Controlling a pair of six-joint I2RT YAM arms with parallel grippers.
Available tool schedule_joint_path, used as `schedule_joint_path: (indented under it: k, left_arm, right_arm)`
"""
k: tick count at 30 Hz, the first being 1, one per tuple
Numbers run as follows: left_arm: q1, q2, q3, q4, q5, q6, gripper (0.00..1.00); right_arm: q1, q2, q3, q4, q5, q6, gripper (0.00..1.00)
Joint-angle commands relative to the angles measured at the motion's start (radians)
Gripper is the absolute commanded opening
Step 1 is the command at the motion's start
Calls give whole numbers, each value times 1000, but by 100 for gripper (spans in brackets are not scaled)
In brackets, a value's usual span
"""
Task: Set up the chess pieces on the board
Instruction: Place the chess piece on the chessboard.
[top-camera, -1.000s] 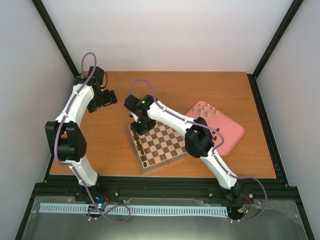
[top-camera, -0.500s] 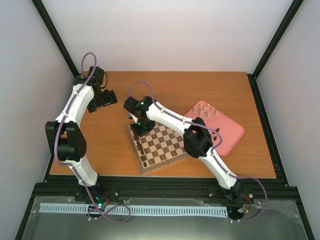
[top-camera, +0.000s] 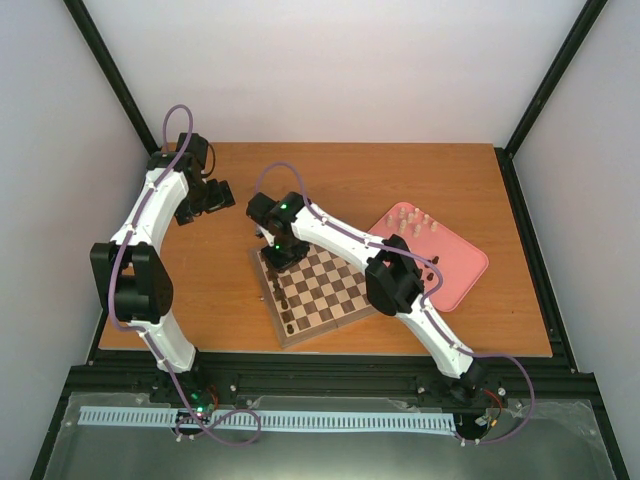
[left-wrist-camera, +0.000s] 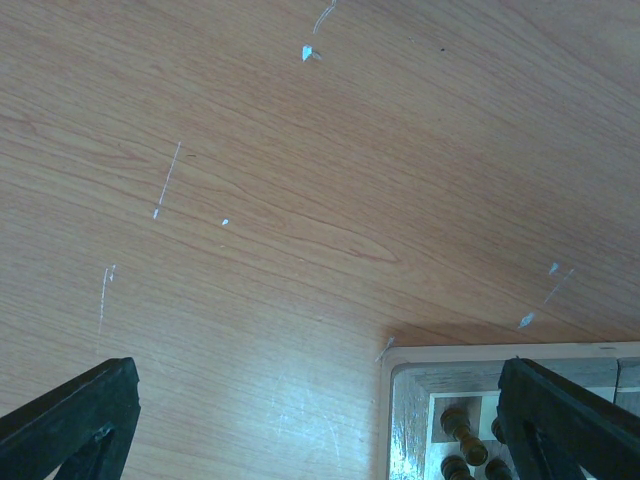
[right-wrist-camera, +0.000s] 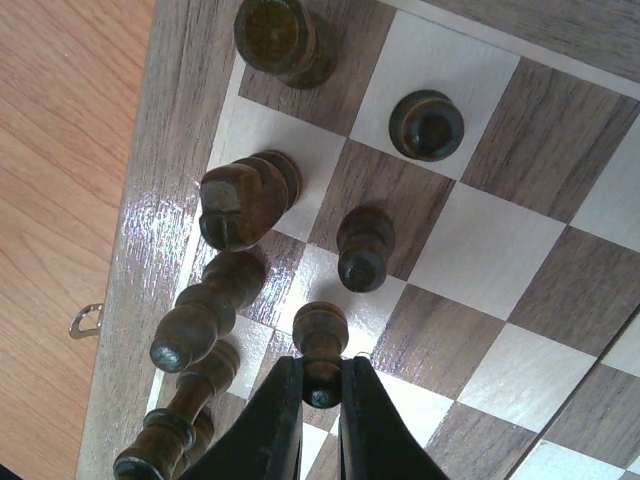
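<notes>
The board (top-camera: 325, 290) lies mid-table, turned at an angle. My right gripper (top-camera: 278, 255) hangs over its far left corner. In the right wrist view it (right-wrist-camera: 321, 370) is shut on the head of a dark brown pawn (right-wrist-camera: 321, 335), whose base points at a light square; whether it touches the square is unclear. Other dark chess pieces (right-wrist-camera: 235, 205) stand beside it along the board's edge (right-wrist-camera: 150, 260). My left gripper (top-camera: 205, 198) is open above bare table at the far left, fingers (left-wrist-camera: 70, 415) wide apart, with the board's corner (left-wrist-camera: 410, 420) and dark pieces (left-wrist-camera: 462, 432) in view.
A pink tray (top-camera: 455, 265) right of the board holds several cream pieces (top-camera: 412, 220) at its far end. Dark pieces (top-camera: 283, 300) line the board's left edge. Black frame posts and white walls close in the table on three sides.
My right arm has hardly moved, with the pawn still gripped. The left arm has not moved.
</notes>
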Motion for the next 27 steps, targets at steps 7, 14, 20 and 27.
schedule_joint_path:
  k: [7,14,20,27]
  left_arm:
    - [-6,-9,4,5,-11,4,100]
    - [-6,-5,7,7,-6,2,100]
    - [-7,-3,13,5,-7,4,100]
    - [-7,1,16,4,-6,4,100]
  right_arm:
    - [12,20,31,-30,10,-17,7]
    - [12,17,28,-32,14,-22,10]
    - [12,21,33,-22,2,-28,12]
    - [12,27,40,-25,-7,-34,15]
